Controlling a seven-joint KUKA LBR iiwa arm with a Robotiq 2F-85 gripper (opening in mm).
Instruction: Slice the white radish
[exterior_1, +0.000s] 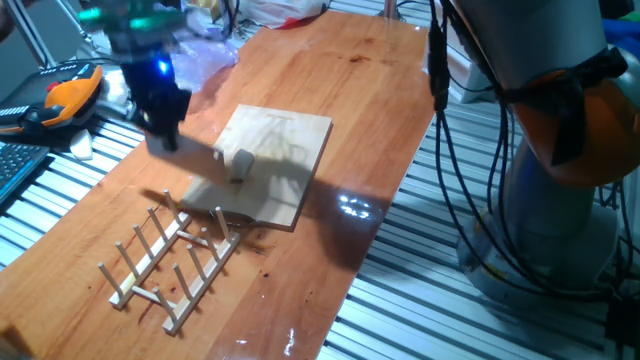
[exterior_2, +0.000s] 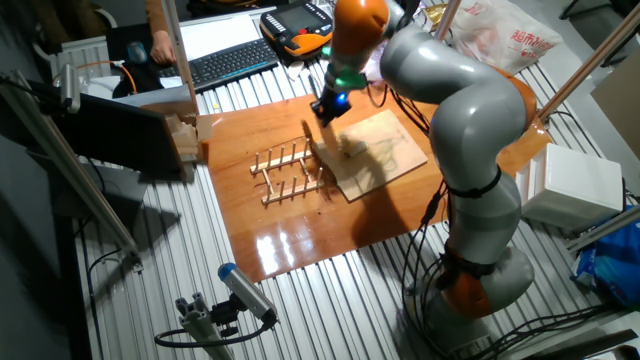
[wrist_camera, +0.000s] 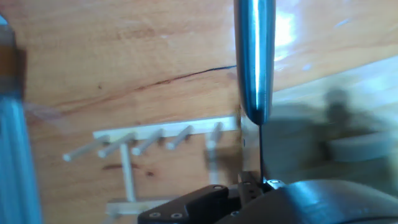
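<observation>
The white radish (exterior_1: 240, 162), a stubby pale chunk, sits on the wooden board (exterior_1: 290, 150), toward its left half. The gripper (exterior_1: 165, 135) hovers at about ten o'clock from it, clamped on a knife (wrist_camera: 255, 62). A wooden peg rack (exterior_1: 170, 262) lies at seven o'clock.

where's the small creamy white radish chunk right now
In one fixed view the small creamy-white radish chunk sits on the square wooden cutting board, near its left edge, just right of the gripper and above the wooden peg rack.
</observation>
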